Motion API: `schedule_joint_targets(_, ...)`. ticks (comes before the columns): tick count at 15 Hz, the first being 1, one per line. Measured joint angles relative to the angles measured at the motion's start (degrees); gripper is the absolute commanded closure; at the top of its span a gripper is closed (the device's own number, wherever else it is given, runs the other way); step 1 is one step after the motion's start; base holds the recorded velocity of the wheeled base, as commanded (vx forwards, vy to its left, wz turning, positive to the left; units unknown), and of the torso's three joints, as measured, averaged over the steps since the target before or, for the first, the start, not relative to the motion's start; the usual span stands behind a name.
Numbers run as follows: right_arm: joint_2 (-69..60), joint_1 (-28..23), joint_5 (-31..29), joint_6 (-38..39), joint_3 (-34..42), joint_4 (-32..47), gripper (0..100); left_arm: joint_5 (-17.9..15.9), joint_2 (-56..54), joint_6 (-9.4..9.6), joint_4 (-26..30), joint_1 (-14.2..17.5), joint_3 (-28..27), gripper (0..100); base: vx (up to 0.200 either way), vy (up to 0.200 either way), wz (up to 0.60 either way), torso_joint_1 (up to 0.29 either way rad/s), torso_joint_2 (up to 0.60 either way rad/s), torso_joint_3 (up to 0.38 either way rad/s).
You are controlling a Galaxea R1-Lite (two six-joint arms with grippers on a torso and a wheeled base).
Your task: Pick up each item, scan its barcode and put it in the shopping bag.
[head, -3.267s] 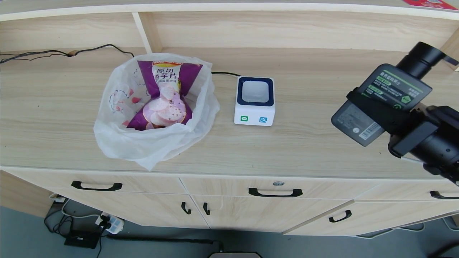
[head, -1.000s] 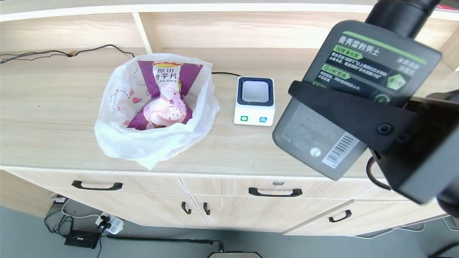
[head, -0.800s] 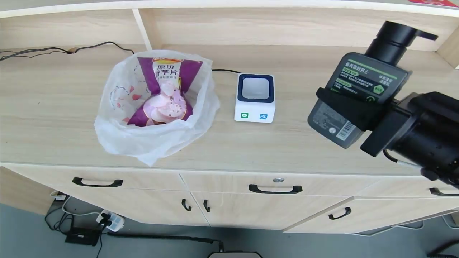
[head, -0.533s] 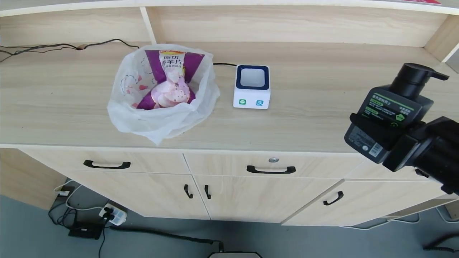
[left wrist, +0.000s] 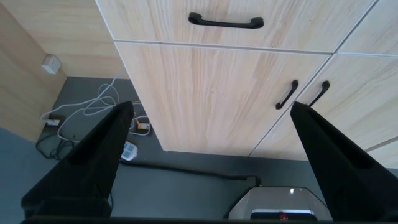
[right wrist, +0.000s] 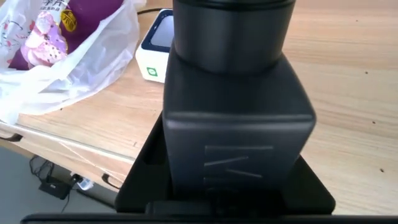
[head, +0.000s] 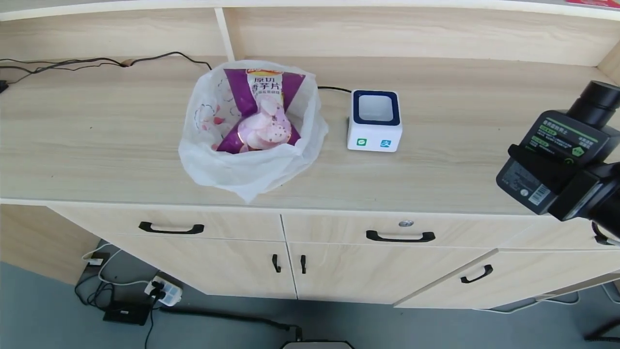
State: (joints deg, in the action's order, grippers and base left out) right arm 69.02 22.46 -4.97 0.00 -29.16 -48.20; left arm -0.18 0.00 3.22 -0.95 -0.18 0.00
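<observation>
A dark grey pump bottle (head: pixel 552 155) with a green label and a barcode sticker hangs tilted over the counter's right front edge, with my right gripper (head: pixel 550 169) shut on it. In the right wrist view the bottle (right wrist: pixel 230 124) sits between the jaws. The white shopping bag (head: pixel 249 145) stands open on the counter and holds a purple chips packet (head: pixel 261 111). Just right of the bag stands the white barcode scanner (head: pixel 374 121) with its blue-rimmed window facing up. My left gripper (left wrist: pixel 211 168) hangs open below the counter, facing the cabinet front.
Wooden counter (head: pixel 97 145) with a raised back shelf and a divider (head: pixel 225 34). Black cables (head: pixel 97 60) run along the back left, and one leads to the scanner. Drawers and doors with black handles (head: pixel 399 236) lie below. A power strip (head: pixel 164 293) lies on the floor.
The bottle came up close to the head camera, then dropped back low at the right. The head view itself shifted, so bag and scanner now sit further right in the picture.
</observation>
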Motion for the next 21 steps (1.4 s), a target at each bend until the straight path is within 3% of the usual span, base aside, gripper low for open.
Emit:
schedule_joint_targets(6, -0.21, -0.41, 0.13, 0.00, -0.02, 0.06, 100, 0.02, 0.00, -1.08, 0.00, 0.00, 0.00, 0, 0.000, 0.200, 0.00, 0.002, 0.00, 0.002)
schedule_joint_targets(11, -0.09, -0.38, 1.67, -0.18, -0.22, 0.24, 100, 0.02, 0.00, -1.01, -0.09, 0.02, 0.00, 0, 0.000, 0.000, 0.00, 0.000, 0.00, 0.000)
schedule_joint_targets(14, 0.27, -0.40, 2.49, -0.44, -1.01, 0.37, 100, 0.00, 0.00, -1.01, 0.00, 0.02, 0.00, 0, 0.200, 0.000, 0.00, -0.004, 0.00, 0.007)
schedule_joint_targets(17, 1.10, -0.33, 8.12, -2.49, -3.88, 0.30, 100, 0.00, 0.00, -1.08, -0.09, 0.02, 0.00, 0, 0.200, 0.000, 0.00, 0.004, 0.00, 0.005)
schedule_joint_targets(21, 3.24, -1.49, 10.34, -2.67, -5.16, 0.17, 100, 0.00, 0.00, -1.11, -0.09, 0.02, 0.00, 0, 0.000, 0.000, 0.00, 0.000, 0.00, 0.000)
